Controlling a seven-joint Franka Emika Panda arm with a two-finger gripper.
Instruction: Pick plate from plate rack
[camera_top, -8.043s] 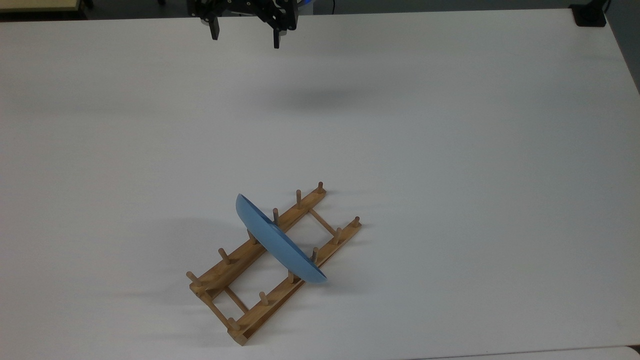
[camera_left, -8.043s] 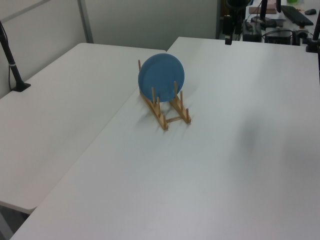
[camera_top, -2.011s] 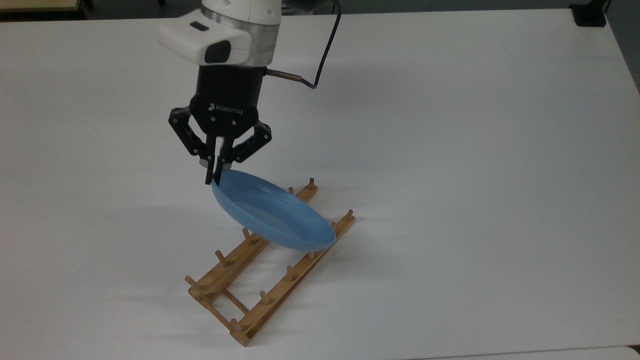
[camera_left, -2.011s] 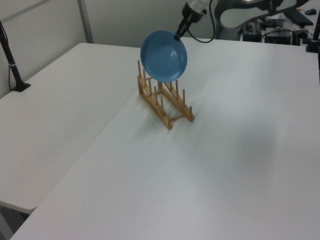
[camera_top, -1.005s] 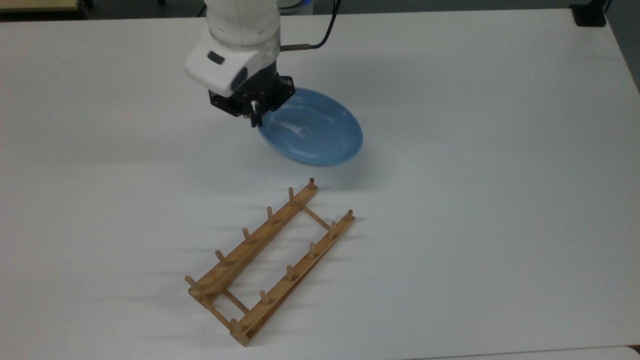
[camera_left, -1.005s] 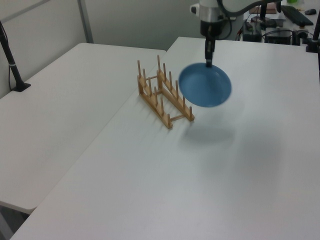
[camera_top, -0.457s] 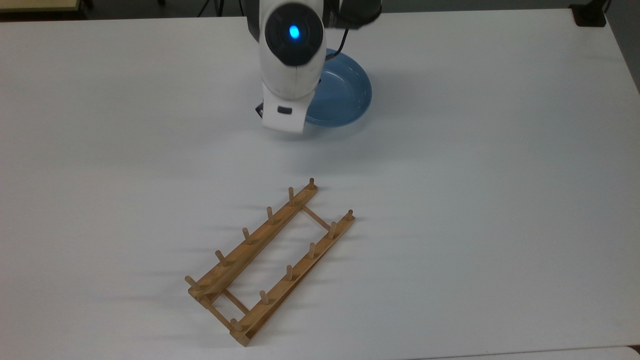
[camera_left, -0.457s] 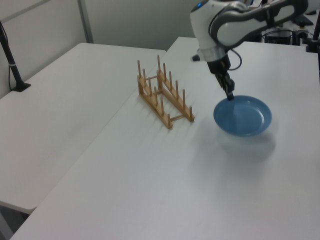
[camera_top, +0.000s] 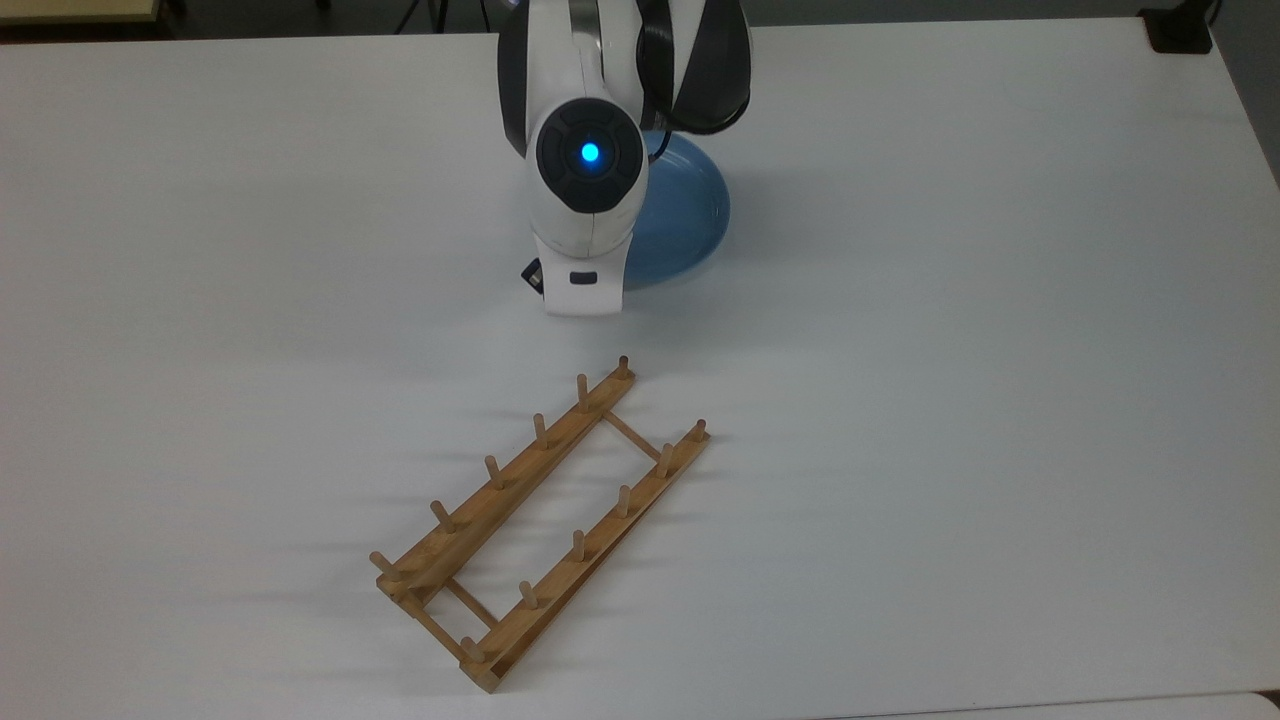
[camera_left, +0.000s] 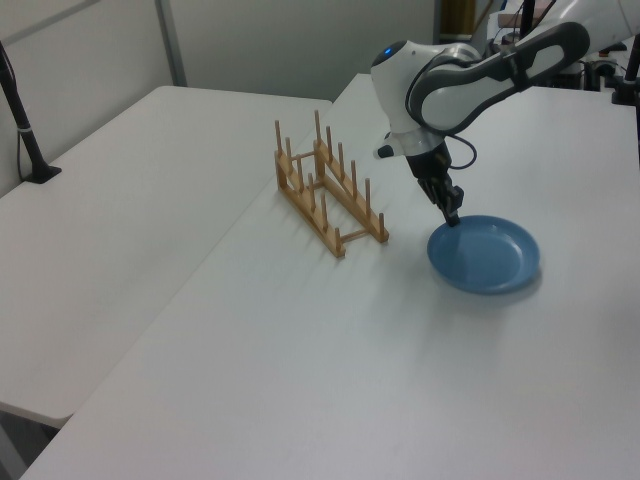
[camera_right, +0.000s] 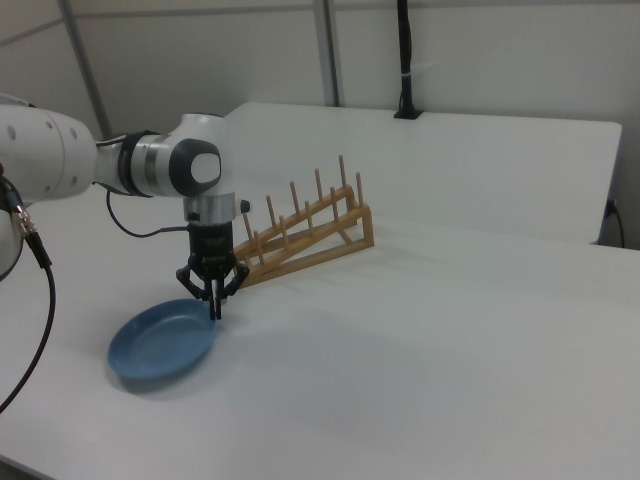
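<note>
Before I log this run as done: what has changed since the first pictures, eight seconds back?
The gripper came in, took the plate by its rim, lifted it out of the plate rack and carried it toward the top view's upper edge. The plate now lies flat on the table, apart from the rack, with the fingers closed on its rim. The rack shifted slightly and stands upright.

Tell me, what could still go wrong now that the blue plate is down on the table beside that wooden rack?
Two things, I would guess. The tool is pinching just the rim of the plate, so lifting away before it lets go could tip or drag the plate. The plate rack also stands close behind the arm in the right view; a careless swing that way might knock it across the table.
</note>
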